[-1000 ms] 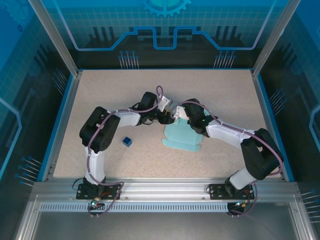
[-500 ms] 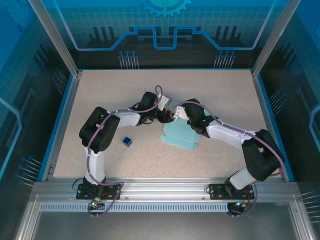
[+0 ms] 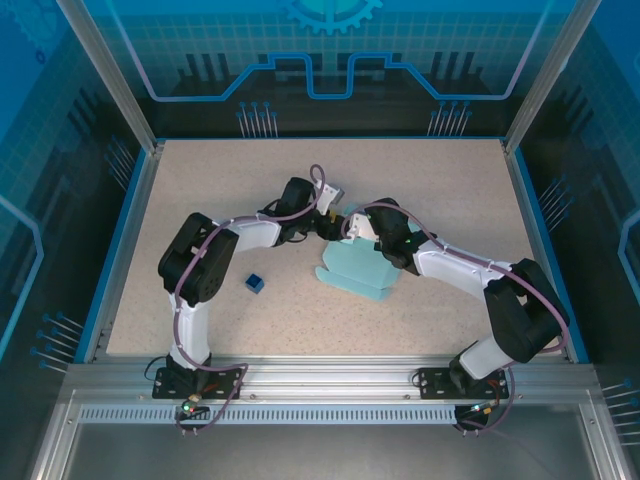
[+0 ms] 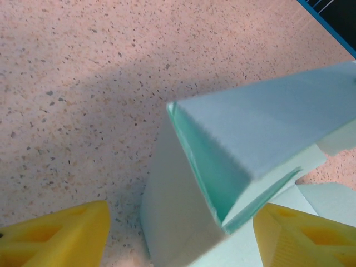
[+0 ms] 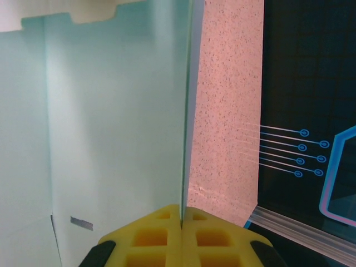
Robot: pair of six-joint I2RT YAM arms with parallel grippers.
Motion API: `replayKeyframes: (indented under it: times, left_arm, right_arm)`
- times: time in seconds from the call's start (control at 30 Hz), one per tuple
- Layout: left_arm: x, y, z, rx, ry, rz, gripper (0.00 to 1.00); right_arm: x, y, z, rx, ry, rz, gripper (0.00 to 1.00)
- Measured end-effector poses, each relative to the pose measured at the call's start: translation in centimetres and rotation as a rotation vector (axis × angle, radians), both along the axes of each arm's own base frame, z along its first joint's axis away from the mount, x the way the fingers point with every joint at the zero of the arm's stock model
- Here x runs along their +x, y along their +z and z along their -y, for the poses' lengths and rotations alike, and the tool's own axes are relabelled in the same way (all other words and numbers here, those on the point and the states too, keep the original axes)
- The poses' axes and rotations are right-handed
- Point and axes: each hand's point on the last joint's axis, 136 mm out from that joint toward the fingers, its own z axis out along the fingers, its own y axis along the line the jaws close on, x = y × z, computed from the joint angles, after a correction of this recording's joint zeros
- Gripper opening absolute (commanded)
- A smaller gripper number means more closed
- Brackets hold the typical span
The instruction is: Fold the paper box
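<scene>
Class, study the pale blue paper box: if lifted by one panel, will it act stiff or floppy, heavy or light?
The paper box is probably light and floppy: its panel looks paper-thin edge-on where the right gripper pinches it. The raised folded walls likely add some stiffness. Pushed, it would probably slide or spring open.

Small dark-blue cube (image 3: 255, 284): on tabletop, left of left claw (image 3: 333, 222) and nearer arm bases, well apart from it.
Speckled beige-pink tabletop (image 3: 440, 180): under both claws, bare stretch beyond left claw.
Blue edge strip (image 3: 128, 235): far left of left claw.
Dark panel with light-blue circuit lines (image 5: 300, 83): beyond right claw (image 5: 182, 219), to its right, past tabletop strip.
Aluminium rail (image 5: 300, 228): at that panel's foot.
Translucent blue back panel with gear motif (image 3: 330, 12): well beyond both claws.
</scene>
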Motion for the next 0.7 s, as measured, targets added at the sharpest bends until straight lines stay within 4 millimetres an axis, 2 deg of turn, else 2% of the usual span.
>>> replayKeyframes:
  times: [0.13,0.33,0.5,0.7]
  left_arm:
    - [0.6,0.9,0.3,-0.006,0.0,0.02,0.59]
    - [0.5,0.7,0.2,0.011,-0.01,0.024,0.56]
    - [0.2,-0.1,-0.2,0.043,-0.004,0.004,0.54]
    - [-0.3,-1.7,-0.7,0.105,0.02,-0.009,0.47]
  right_arm:
    - [-0.3,-0.4,-0.4,0.019,0.019,-0.023,0.0]
    - [-0.3,-0.5,-0.4,0.034,0.016,-0.031,0.0]
    - [-0.2,-0.5,-0.3,0.048,0.004,-0.029,0.0]
    - [-0.2,-0.1,-0.5,0.081,0.003,-0.027,0.0]
